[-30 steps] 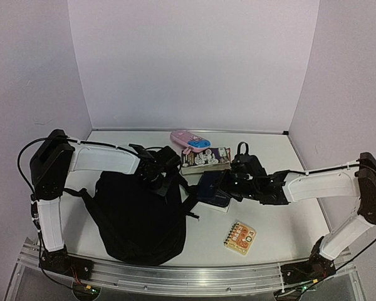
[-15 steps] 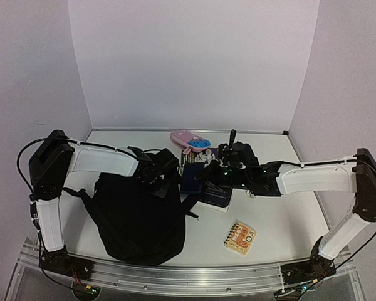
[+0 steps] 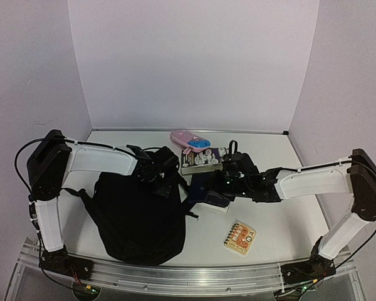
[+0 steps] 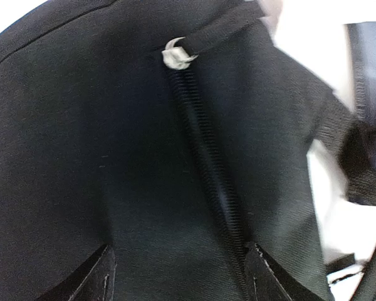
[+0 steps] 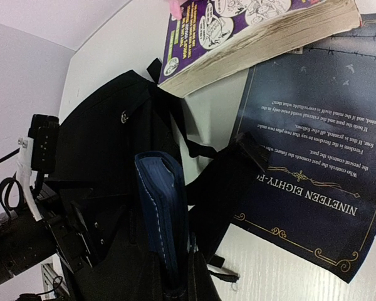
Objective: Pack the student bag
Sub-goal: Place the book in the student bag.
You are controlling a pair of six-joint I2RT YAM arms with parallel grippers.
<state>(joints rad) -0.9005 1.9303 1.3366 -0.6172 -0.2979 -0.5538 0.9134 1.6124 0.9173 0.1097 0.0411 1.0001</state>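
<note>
The student bag (image 3: 138,216), a big soft black backpack, lies at the front left of the table. My left gripper (image 3: 161,177) hovers at its upper right edge. In the left wrist view that gripper (image 4: 182,279) is open, its fingertips (image 4: 101,276) spread over black fabric beside the zipper (image 4: 203,163) and its silver pull (image 4: 175,55). My right gripper (image 3: 212,188) is shut on a small dark-blue pouch (image 3: 199,186), held on edge next to the bag's strap. The right wrist view shows the pouch (image 5: 163,219) standing upright in the right gripper (image 5: 182,282), with the bag (image 5: 106,144) behind it.
A dark book titled Nineteen Eighty-Four (image 5: 326,144) lies under the right arm. A purple comic paperback (image 3: 205,159) and a pink pencil case (image 3: 190,140) lie behind it. A small orange spiral notebook (image 3: 240,238) sits front right. A black strap (image 5: 229,182) crosses the dark book's corner.
The right arm carried the pouch leftward off the dark book toward the bag, then eased slightly back. The left gripper has shifted slightly at the bag's top.
</note>
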